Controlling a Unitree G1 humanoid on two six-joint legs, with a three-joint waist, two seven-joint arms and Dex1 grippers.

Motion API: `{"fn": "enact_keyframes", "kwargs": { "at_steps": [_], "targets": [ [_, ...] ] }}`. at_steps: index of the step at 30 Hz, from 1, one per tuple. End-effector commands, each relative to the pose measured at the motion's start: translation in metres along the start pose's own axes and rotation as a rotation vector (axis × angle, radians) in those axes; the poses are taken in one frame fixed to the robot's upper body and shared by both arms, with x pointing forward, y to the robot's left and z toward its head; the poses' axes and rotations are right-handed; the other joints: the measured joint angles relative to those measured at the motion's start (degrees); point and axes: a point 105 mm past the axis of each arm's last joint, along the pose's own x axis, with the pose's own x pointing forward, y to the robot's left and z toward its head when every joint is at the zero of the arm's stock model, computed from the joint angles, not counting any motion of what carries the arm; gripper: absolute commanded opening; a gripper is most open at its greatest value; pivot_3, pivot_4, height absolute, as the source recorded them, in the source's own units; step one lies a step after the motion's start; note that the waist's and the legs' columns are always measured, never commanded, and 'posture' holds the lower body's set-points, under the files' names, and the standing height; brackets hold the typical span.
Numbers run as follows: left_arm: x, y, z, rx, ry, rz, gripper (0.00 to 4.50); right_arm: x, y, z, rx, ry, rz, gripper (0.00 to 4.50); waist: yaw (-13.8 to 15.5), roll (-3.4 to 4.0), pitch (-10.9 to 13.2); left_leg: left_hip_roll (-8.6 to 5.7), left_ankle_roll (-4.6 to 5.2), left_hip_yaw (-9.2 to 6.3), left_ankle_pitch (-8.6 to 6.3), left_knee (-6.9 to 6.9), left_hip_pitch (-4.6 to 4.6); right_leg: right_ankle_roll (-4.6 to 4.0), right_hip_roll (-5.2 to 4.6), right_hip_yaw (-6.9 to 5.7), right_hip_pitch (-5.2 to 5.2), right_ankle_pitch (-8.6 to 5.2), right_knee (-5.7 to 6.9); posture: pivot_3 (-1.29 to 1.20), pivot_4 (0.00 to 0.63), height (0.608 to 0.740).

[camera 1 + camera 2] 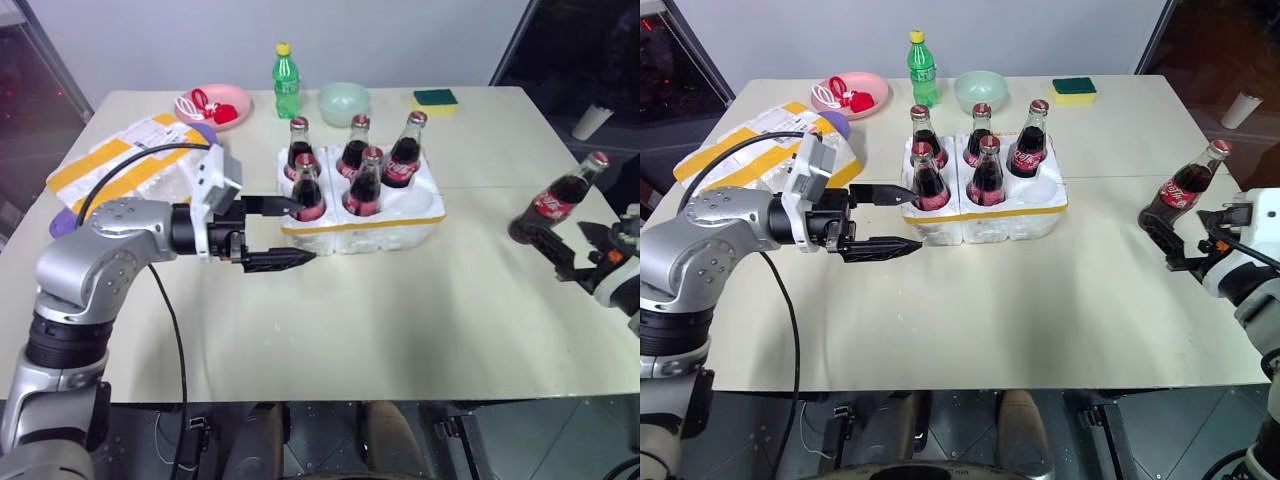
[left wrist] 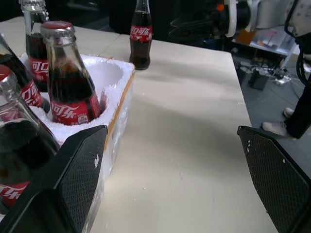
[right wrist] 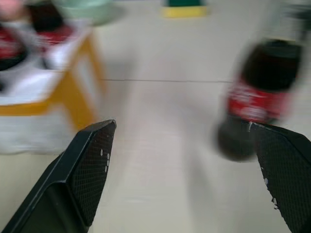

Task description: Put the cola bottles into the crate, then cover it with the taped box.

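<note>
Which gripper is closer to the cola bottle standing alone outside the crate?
Right. The right gripper sits open beside the lone cola bottle; the left gripper is open across the table at the crate.

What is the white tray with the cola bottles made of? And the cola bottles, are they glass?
The crate looks like white foam: matte, with a crumbly, grainy rim in the left wrist view, and shiny yellow tape around it. The cola bottles look like clear, glossy glass, showing the dark drink inside, though hard plastic can't be ruled out. Their caps look like metal.
</note>
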Motion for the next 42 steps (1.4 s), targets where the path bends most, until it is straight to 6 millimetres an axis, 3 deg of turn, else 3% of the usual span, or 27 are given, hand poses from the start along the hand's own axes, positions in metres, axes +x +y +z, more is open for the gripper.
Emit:
{"fn": "enact_keyframes", "kwargs": {
  "at_steps": [1,14,23,24,25,27,29,31,35,37,39,42],
  "targets": [
    [0.004,-0.002,0.012,0.053,-0.02,-0.021,4.5,0.013,-0.011,0.013,-0.058,-0.071,-0.069,4.46,0.0,0.0,0.0,0.0,0.0,0.0,0.0,0.0,0.0,0.0,0.0,0.0,0.0,0.0,-0.01,0.0,0.15,0.739],
    [0.002,-0.004,0.017,0.067,-0.03,0.01,4.5,0.075,-0.039,0.001,-0.045,-0.071,-0.116,4.46,-0.05,0.01,0.02,0.0,0.0,-0.01,0.0,-0.06,0.0,0.05,0.01,0.0,-0.01,0.01,0.0,0.0,0.15,0.739],
    [-0.004,-0.005,0.019,0.066,-0.033,0.053,4.5,0.096,-0.05,0.002,-0.013,-0.096,-0.148,4.46,-0.16,0.03,0.02,-0.01,0.0,-0.01,0.0,-0.12,0.02,0.15,0.01,0.0,-0.01,0.06,0.01,0.0,0.15,0.739],
    [-0.004,-0.005,0.019,0.066,-0.033,0.053,4.5,0.097,-0.051,0.003,-0.008,-0.105,-0.15,3.86,-0.16,0.03,0.02,-0.01,0.0,-0.01,0.0,-0.11,0.03,0.15,0.01,0.0,-0.01,0.06,0.01,0.0,0.15,0.739],
    [-0.004,-0.005,0.019,0.066,-0.033,0.055,4.5,0.098,-0.051,0.004,-0.014,-0.113,-0.145,3.66,-0.15,0.02,0.02,-0.01,0.0,-0.01,0.0,-0.11,0.03,0.15,0.01,0.0,-0.01,0.06,0.01,0.0,0.15,0.739],
    [-0.004,-0.005,0.019,0.069,-0.035,0.061,4.5,0.099,-0.042,0.01,-0.025,-0.134,-0.094,2.72,-0.1,0.03,0.03,-0.01,0.0,-0.01,0.0,-0.12,0.03,0.17,0.01,0.0,-0.01,0.07,0.01,0.0,0.15,0.739],
    [-0.004,-0.004,0.02,0.068,-0.037,0.067,4.5,0.098,-0.03,0.022,0.001,-0.185,-0.025,2.76,-0.14,0.04,0.04,-0.01,0.0,-0.01,0.0,-0.11,0.03,0.18,0.01,0.0,-0.01,0.08,0.0,0.0,0.15,0.739],
    [-0.005,-0.003,0.02,0.065,-0.039,0.075,4.5,0.094,-0.01,0.048,0.061,-0.278,0.083,2.76,-0.41,0.17,0.12,-0.01,0.0,-0.01,0.0,-0.12,0.03,0.24,0.01,0.0,-0.01,0.11,0.01,0.0,0.15,0.739],
    [-0.009,-0.002,0.02,0.051,-0.043,0.095,4.5,0.068,0.058,0.115,0.228,-0.451,0.469,2.76,-1.64,0.69,0.44,0.0,0.0,-0.02,0.0,-0.17,0.02,0.27,0.01,0.01,-0.07,0.12,0.06,0.0,0.15,0.739],
    [-0.01,-0.001,0.018,0.047,-0.041,0.102,4.5,0.056,0.086,0.133,0.232,-0.474,0.606,2.76,-1.78,0.84,0.53,0.0,0.0,-0.01,0.0,-0.21,0.02,0.27,0.01,0.03,-0.15,0.13,0.11,0.0,0.15,0.739],
    [-0.01,-0.001,0.017,0.047,-0.041,0.105,4.5,0.052,0.103,0.138,0.209,-0.451,0.662,2.76,-1.5,0.83,0.52,0.01,0.0,-0.06,0.0,-0.29,0.02,0.26,0.06,0.03,-0.19,0.12,0.15,0.0,0.15,0.739],
    [-0.009,0.0,0.018,0.051,-0.043,0.106,4.5,0.062,0.117,0.13,0.129,-0.368,0.655,2.76,-0.93,0.52,0.42,0.02,0.0,-0.11,0.0,-0.32,0.02,0.28,0.08,0.0,-0.12,0.07,0.08,0.0,0.15,0.739]
  ]
}}
